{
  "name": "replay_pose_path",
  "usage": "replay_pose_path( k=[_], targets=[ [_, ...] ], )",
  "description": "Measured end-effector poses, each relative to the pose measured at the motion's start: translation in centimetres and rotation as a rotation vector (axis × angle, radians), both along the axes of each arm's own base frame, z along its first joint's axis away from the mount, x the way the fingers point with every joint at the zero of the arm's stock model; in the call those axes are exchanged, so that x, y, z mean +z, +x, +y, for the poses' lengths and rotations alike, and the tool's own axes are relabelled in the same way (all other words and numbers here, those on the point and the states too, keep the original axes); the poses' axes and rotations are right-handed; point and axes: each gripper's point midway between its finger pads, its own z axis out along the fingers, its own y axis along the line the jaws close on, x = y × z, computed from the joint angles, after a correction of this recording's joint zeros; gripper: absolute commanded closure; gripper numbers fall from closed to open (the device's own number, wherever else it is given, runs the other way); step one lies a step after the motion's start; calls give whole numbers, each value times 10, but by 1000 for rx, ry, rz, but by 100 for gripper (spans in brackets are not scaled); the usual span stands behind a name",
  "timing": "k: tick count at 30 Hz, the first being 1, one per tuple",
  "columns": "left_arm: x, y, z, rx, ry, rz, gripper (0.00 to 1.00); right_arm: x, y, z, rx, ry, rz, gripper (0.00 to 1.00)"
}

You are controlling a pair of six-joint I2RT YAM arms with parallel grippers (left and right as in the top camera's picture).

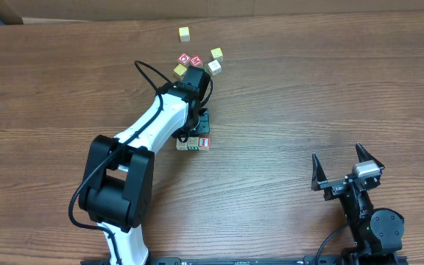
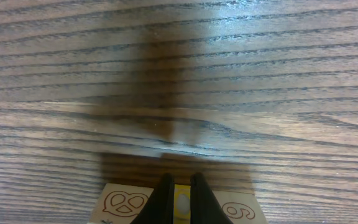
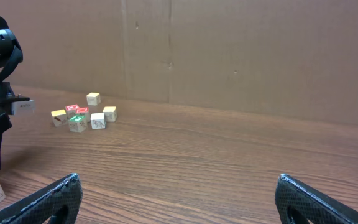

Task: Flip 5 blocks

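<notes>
Wood-grain table (image 1: 308, 88), cardboard wall (image 3: 260, 56)

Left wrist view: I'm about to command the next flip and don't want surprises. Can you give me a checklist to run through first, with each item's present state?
1. Left gripper shut: ok, fingers almost together.
2. Left gripper over the row of small wooden alphabet cubes: ok, with the pale pretzel-print cube just beside the tips.
3. A cube actually pinched: no. Only a pale yellow face shows between the fingers.
4. Right gripper open and away from the row: ok.
5. Loose cluster of yellow-topped and red-topped cubes apart from the row: ok.
6. Count of cubes already flipped: cannot tell.
</notes>
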Motion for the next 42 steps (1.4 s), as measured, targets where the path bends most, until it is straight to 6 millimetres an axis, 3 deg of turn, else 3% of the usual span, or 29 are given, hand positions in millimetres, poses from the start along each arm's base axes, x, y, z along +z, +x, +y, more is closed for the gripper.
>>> replay_pose_path(
  k=[18, 27, 30, 35, 42],
  targets=[
    [-1, -6, -1, 1, -7, 27, 96, 0, 0, 0, 0, 0, 0, 0],
    [5, 1, 2, 13, -12, 11, 96, 0, 0, 0, 0, 0, 0, 0],
    [21, 13, 8, 37, -19, -6, 96, 0, 0, 0, 0, 0, 0, 0],
    [66, 40, 26, 112, -58, -53, 96, 0, 0, 0, 0, 0, -1, 0],
    [135, 51, 72, 250, -179, -118, 91, 0, 0, 0, 0, 0, 0, 0]
  ],
)
